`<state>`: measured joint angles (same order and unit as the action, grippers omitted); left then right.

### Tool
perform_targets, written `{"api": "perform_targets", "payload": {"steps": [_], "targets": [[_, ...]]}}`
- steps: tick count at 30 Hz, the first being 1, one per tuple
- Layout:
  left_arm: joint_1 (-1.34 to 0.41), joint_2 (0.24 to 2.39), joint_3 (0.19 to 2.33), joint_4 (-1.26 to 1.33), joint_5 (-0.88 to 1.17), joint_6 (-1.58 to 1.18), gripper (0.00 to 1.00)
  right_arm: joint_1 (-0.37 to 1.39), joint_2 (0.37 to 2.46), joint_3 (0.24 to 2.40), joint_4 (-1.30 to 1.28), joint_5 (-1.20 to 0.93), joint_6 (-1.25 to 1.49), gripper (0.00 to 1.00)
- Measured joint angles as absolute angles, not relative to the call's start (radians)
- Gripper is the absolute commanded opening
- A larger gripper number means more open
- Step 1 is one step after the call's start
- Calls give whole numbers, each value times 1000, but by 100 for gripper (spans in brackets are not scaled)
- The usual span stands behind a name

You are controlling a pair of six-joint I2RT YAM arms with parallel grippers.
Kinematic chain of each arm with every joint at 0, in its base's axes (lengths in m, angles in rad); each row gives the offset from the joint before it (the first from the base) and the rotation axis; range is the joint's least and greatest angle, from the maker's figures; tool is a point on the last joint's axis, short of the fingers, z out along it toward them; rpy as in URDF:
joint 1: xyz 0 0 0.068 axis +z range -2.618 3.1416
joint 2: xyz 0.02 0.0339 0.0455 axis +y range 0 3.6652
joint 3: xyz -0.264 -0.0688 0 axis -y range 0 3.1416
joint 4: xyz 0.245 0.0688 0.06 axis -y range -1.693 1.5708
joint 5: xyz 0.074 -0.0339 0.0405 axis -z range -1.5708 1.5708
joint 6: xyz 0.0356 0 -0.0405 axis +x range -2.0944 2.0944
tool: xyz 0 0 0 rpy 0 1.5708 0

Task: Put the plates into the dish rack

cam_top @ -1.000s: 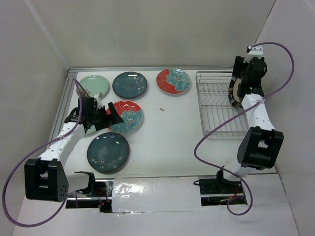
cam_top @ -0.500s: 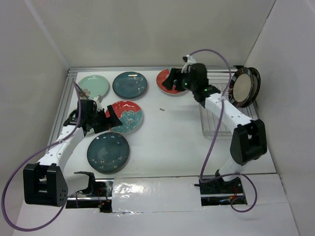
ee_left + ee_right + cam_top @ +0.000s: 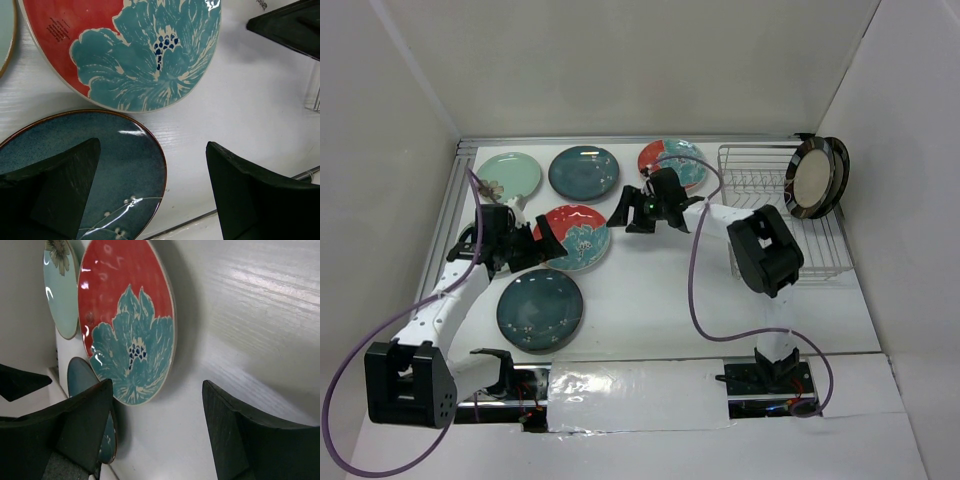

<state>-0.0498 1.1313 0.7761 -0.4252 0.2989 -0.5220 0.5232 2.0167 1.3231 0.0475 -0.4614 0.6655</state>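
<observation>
**A:** Where are the plates?

**B:** Two stand on edge at the dish rack's (image 3: 756, 192) far end, upper right of the overhead view. The front one is the cream plate with the dark striped rim (image 3: 812, 180). Five lie flat on the desk (image 3: 650, 295), left of centre.

**A:** And the arms?

**B:** Both have come in on the red flower plate (image 3: 575, 236) at mid-frame. The left jaws are spread wide and empty at its left edge. The right jaws are also well apart with nothing between them, and they sit just off its right edge.

**A:** That's my worry. With two arms on one plate, I'd expect the fingers to clash if both close in.

**B:** Agreed, and each wrist view shows the other arm's dark fingers in its corner. There's a second risk too. The plate lies flat and glazed, so a finger that misses the rim would likely shove it rather than lift it.

**A:** Shove it where?

**B:** Toward the dark teal plate (image 3: 540, 308) at lower left, which is just beside it. One left finger hangs over that teal plate, so a careless descent could land on it and chip it.

**A:** Anything else?

**B:** The right arm reaches close by the other red flower plate (image 3: 675, 163), and a low sweep back toward the rack might drag it.
</observation>
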Motion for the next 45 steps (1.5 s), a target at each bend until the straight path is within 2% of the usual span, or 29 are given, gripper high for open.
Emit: {"api": "perform_targets", "payload": {"steps": [12, 15, 16, 18, 19, 21, 22, 25, 29, 35, 45], "targets": [[-45, 1116, 776, -425, 283, -522, 99, 568, 2202, 1362, 245, -559, 809, 72], [-41, 1116, 776, -425, 281, -522, 99, 588, 2231, 1379, 284, -574, 830, 66], [-41, 1116, 776, -425, 281, -522, 99, 593, 2239, 1382, 292, -576, 837, 62], [-41, 1116, 776, -425, 280, -522, 99, 600, 2253, 1384, 310, -580, 845, 49], [-41, 1116, 776, -424, 280, -522, 99, 601, 2261, 1384, 315, -579, 852, 36], [-41, 1116, 776, -424, 279, -522, 99, 600, 2274, 1378, 323, -577, 859, 25], [-41, 1116, 776, -424, 279, -522, 99, 599, 2281, 1372, 332, -582, 865, 13], [-41, 1116, 776, -422, 278, -522, 99, 593, 2281, 1357, 352, -590, 900, 0], [-41, 1116, 776, -421, 278, -522, 99, 577, 2248, 1336, 327, -588, 878, 0], [-41, 1116, 776, -419, 278, -522, 99, 537, 2110, 1340, 97, -533, 678, 0], [-41, 1116, 776, -419, 278, -522, 99, 364, 1857, 1487, -364, -231, 291, 0]]}}
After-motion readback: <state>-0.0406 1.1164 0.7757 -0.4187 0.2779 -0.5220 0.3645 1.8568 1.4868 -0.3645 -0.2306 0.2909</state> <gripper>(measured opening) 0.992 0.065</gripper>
